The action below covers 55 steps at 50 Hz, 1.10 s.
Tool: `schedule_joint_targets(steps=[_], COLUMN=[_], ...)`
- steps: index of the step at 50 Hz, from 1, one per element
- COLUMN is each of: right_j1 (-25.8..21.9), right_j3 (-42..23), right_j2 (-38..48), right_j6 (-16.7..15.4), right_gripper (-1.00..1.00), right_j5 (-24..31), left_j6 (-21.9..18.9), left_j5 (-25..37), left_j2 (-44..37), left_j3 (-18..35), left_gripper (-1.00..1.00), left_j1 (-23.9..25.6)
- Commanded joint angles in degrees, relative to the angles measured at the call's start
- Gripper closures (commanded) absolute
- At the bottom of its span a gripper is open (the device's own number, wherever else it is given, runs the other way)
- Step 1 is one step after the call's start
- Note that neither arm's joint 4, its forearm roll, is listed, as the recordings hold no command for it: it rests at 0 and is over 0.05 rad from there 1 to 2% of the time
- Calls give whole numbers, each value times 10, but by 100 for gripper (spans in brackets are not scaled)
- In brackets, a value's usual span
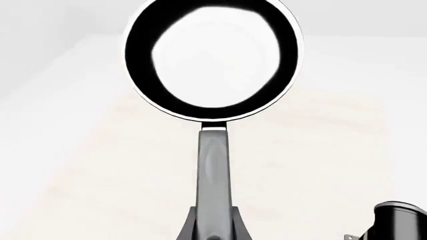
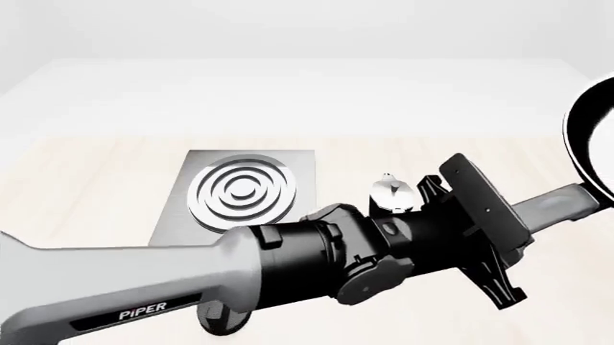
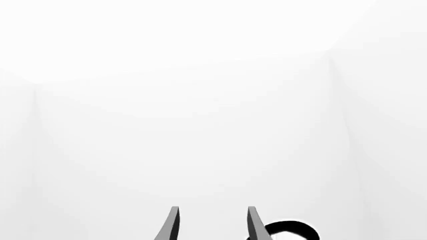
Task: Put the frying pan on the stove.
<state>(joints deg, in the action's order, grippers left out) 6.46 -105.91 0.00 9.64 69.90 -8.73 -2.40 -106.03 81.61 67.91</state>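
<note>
The frying pan (image 1: 212, 60), black with a glossy pale inside, points away from my left gripper (image 1: 213, 226), which is shut on its long grey handle (image 1: 214, 165). In the front view the pan (image 2: 587, 136) is cut off by the right edge, and its handle (image 2: 556, 207) runs back to the left gripper (image 2: 518, 224). It appears held above the table. The stove (image 2: 240, 192), a dark grey slab with silver rings, lies flat at centre left, well to the left of the pan. My right gripper (image 3: 212, 225) shows only in its wrist view, open and holding nothing.
A small black-and-silver moka pot (image 2: 392, 194) stands just right of the stove, partly hidden behind my left arm (image 2: 287, 273). A black curved shape (image 3: 291, 231) sits beside the right fingers.
</note>
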Motion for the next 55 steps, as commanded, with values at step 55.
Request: schedule_joint_targets(steps=[55], right_j1=[-22], right_j3=[2], right_j2=[0], right_j6=[4], right_gripper=[-100], right_j5=[0], left_j6=[-57], left_j5=[14], left_j2=[178], left_j3=[-89], left_gripper=[100], left_j1=[-145])
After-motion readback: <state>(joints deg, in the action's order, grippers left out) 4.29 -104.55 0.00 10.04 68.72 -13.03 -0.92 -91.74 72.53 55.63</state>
